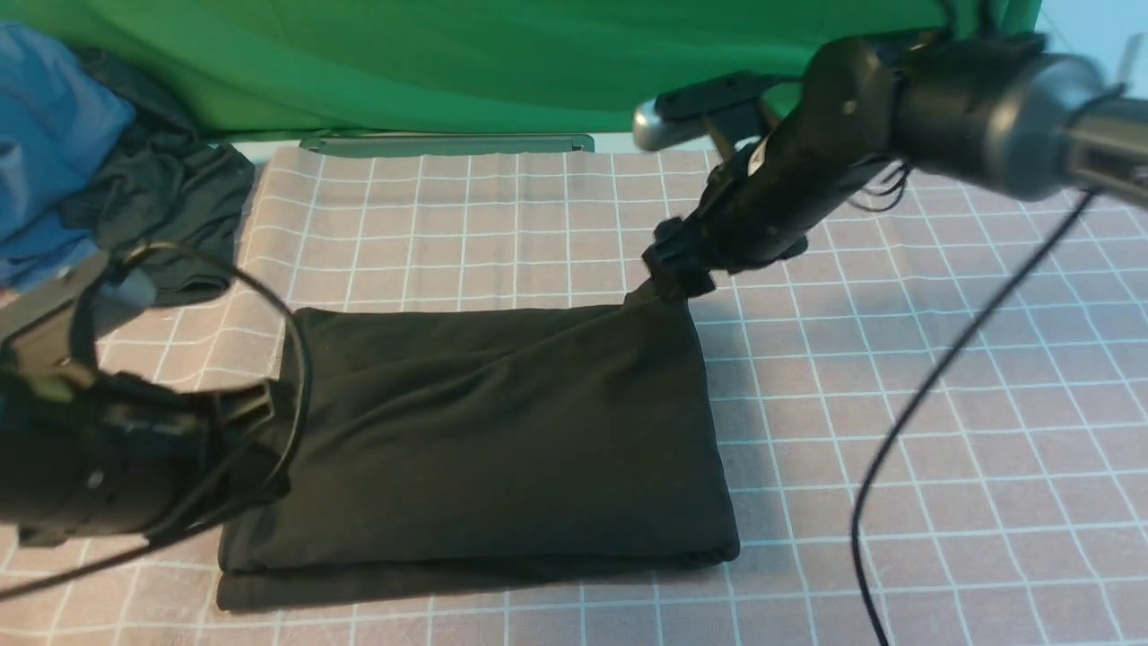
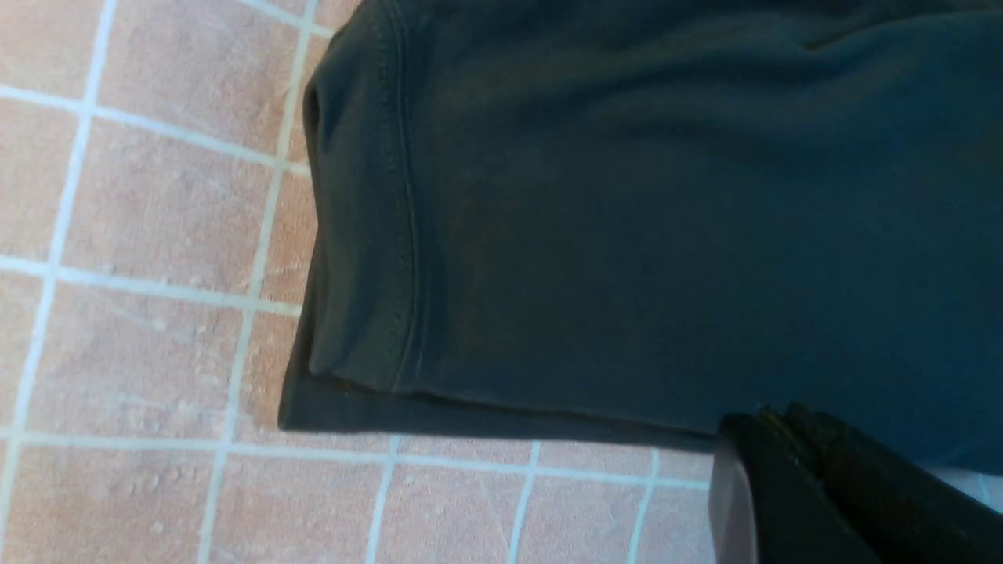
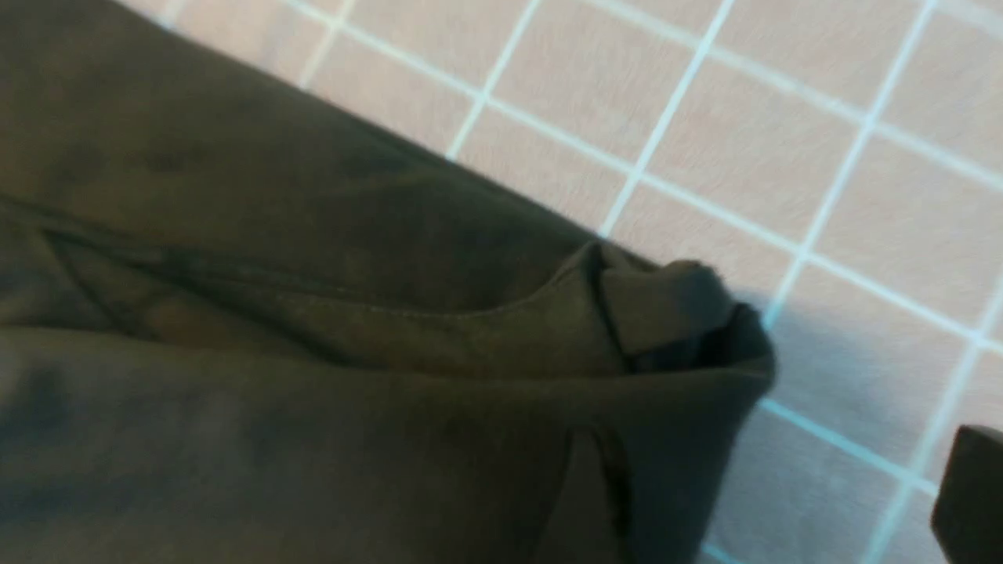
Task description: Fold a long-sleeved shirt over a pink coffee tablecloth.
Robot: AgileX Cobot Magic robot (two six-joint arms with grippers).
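Lying heaped at the far left edge, off the work area: a blue garment (image 1: 45,135) and a smaller dark garment (image 1: 170,206), both playing no part. Hovering low at the near left, just beside the left edge of the shirt (image 1: 484,431): the left gripper (image 1: 260,404), fingers pressed together on nothing, well clear of the hemmed corner seen in its wrist view. Resting folded into a compact rectangle in the middle of the pink checked tablecloth (image 1: 897,404), layers stacked and near edge slightly stepped. Reaching down at the far right corner of the fold: the right gripper (image 1: 673,269), fingers spread apart in its wrist view, with one dark fingertip (image 3: 968,489) showing off to the side and the bunched corner (image 3: 682,313) sitting free, peaked rather than flat. Looking close to finished, by the shape of the stack. Risking, on a lift away, snagging that raised corner on an open finger and dragging the top layer askew; risking, too, the dangling cable (image 1: 942,395) brushing the fabric.
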